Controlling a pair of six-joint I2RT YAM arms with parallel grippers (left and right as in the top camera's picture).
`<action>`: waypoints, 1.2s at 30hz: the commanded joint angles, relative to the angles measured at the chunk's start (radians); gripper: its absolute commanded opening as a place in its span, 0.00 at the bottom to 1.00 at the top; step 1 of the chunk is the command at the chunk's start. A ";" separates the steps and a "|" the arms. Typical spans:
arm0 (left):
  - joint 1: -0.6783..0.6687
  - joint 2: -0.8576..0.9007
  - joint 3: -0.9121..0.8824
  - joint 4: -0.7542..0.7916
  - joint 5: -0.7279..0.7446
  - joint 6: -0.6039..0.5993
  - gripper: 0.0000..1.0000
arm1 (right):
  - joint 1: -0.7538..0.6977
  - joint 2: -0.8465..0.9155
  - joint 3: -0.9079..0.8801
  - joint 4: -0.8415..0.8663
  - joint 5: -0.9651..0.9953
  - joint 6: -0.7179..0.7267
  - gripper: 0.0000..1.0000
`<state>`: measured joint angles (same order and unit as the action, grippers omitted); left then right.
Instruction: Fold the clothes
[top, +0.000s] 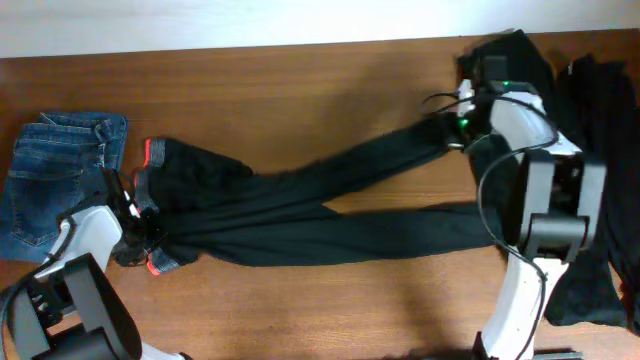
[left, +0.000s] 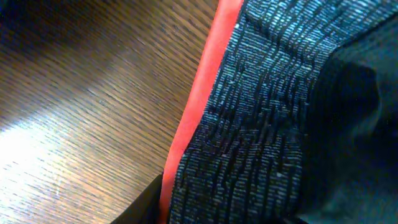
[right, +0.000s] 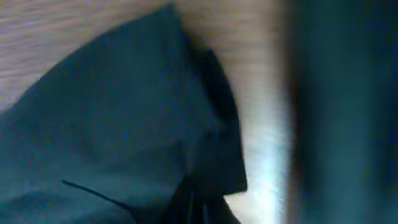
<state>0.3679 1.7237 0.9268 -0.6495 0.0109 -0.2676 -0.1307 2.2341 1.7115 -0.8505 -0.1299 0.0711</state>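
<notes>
Lifting the upper leg cuff (top: 432, 135) calls for a firm pinch: the right jaws are closed, apparently on it. The black trousers (top: 300, 205) lie spread across the surface (top: 300, 90). The left jaws sit at the waistband (top: 160, 160), partly open. Keep both ends taut.

The trousers (top: 300, 205) are matt black cloth, their waistband (left: 261, 112) ribbed knit with a smooth red-orange lining (left: 200, 81); the surface (top: 300, 80) is grained wood, faintly glossy.
</notes>
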 joint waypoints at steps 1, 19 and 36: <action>0.008 0.006 -0.011 0.010 0.011 0.011 0.32 | -0.069 -0.076 0.063 -0.043 0.142 0.055 0.04; 0.008 0.006 -0.011 0.013 0.011 0.011 0.32 | -0.095 -0.088 0.062 -0.238 0.178 0.070 0.27; 0.008 0.006 -0.011 0.014 0.011 0.011 0.37 | 0.010 -0.113 0.172 -0.279 0.124 -0.196 0.33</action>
<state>0.3679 1.7237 0.9268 -0.6449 0.0151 -0.2676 -0.1738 2.1479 1.8690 -1.1267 0.0566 0.0208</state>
